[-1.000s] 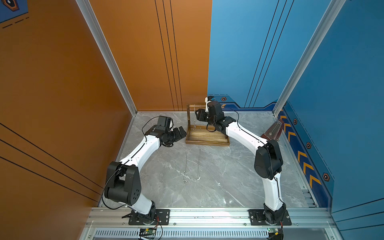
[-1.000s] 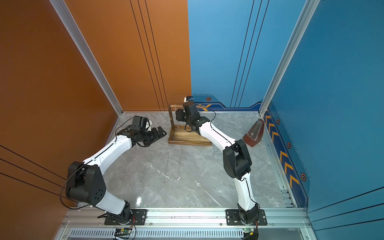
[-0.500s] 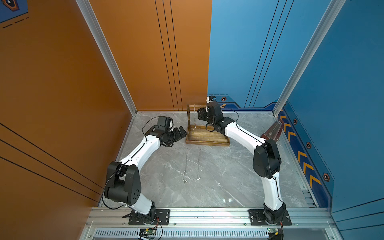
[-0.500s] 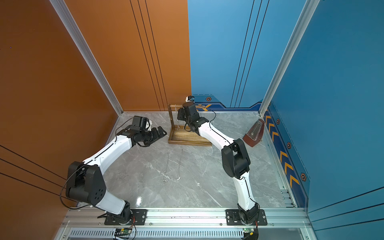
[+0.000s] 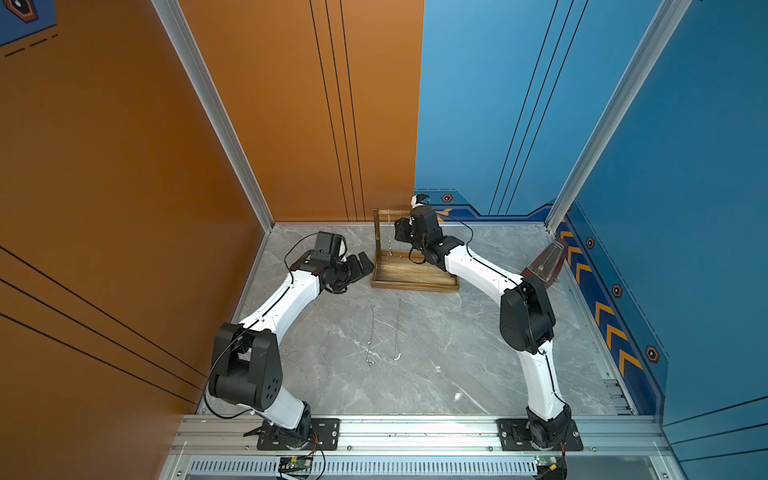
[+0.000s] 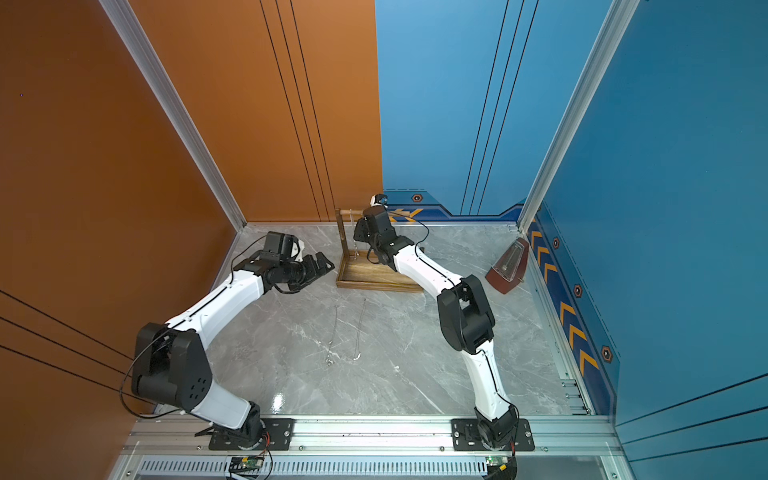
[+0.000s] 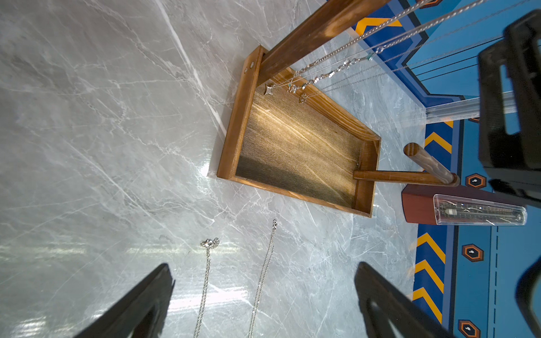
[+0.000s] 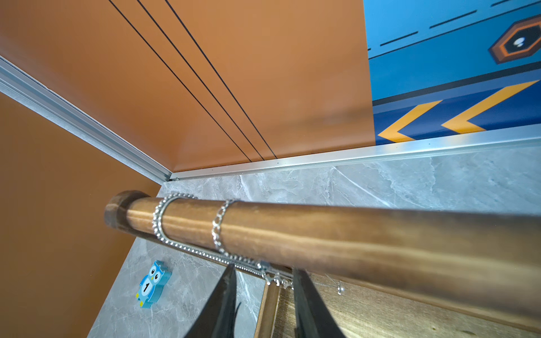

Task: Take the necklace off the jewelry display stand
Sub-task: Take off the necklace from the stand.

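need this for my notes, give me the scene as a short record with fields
stand: back of table, upright
rod: chains hang over it
table: two necklaces lie flat before stand
left fingers: open, empty, beside stand
right fingers: apart at rod, chain strands between them
metronome: near right wall

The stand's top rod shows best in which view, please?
The right wrist view: the top rod fills the frame, a beaded chain looped over it. The left wrist view catches one short end; both top views show it tiny, partly hidden.
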Motion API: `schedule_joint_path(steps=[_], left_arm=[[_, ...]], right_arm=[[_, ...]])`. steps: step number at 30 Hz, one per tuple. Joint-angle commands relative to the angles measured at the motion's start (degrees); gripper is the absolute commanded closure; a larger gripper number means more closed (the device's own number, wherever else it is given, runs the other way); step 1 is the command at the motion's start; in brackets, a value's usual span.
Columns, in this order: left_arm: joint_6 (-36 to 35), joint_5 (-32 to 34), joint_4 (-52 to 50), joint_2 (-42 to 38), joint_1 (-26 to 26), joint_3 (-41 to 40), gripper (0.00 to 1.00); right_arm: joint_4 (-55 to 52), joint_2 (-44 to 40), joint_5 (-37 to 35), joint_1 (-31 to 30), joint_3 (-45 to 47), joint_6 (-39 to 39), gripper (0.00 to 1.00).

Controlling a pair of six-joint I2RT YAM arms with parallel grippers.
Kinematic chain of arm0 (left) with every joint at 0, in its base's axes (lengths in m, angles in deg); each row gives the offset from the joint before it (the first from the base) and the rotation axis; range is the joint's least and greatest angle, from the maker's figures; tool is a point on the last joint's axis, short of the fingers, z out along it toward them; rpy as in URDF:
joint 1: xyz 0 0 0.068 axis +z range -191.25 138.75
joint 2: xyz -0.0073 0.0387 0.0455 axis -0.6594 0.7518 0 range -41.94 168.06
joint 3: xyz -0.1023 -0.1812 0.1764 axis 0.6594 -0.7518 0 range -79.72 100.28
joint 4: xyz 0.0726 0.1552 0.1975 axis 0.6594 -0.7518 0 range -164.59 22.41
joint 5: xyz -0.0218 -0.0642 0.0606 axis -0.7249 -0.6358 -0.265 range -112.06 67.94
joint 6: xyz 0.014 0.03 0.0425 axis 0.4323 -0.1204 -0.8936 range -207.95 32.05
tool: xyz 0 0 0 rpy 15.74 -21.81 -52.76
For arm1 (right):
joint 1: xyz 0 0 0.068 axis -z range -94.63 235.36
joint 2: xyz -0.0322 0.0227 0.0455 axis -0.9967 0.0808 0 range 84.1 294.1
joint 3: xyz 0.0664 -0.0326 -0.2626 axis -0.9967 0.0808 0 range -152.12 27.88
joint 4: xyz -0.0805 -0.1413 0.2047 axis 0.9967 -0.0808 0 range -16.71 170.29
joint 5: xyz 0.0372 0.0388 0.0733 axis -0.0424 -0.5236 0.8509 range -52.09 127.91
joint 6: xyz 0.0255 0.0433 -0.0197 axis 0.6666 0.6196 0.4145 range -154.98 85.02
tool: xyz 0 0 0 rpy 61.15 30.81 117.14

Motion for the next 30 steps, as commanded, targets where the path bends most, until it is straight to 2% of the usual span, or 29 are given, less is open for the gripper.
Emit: schedule_joint_path(steps=[1,6,11,14,17,30], left_arm=[[0.23,-1.30,0.08,-0.62,-0.01,-0.86,0.02],[0.29,-1.49,0.13,-0.70,0.01,-0.90,0.02],[0.27,-1.69,0.26,-0.70,0.08,-0.89,0.01],[0.26,-1.74,0.26,-0.72,0.08,-0.90,0.02],[0.35,-1.80,0.26,-0.64,0.08,-0.90,0.01],[0.45,-2.23,0.43,-0.82,0.19,-0.90,0.02]], right_arm=[[0.65,0.56,-2.68,-0.30,-2.07,0.76,0.68],[1.25,0.27,-3.30,-0.30,-2.17,0.57,0.75],[0.82,0.34,-3.36,-0.30,-2.87,0.48,0.77],[0.64,0.20,-3.07,-0.30,-3.05,0.69,0.84],[0.32,0.12,-3.06,-0.20,-3.43,0.78,0.85],[-1.46,0.12,-2.13,0.24,-4.61,1.64,1.00]])
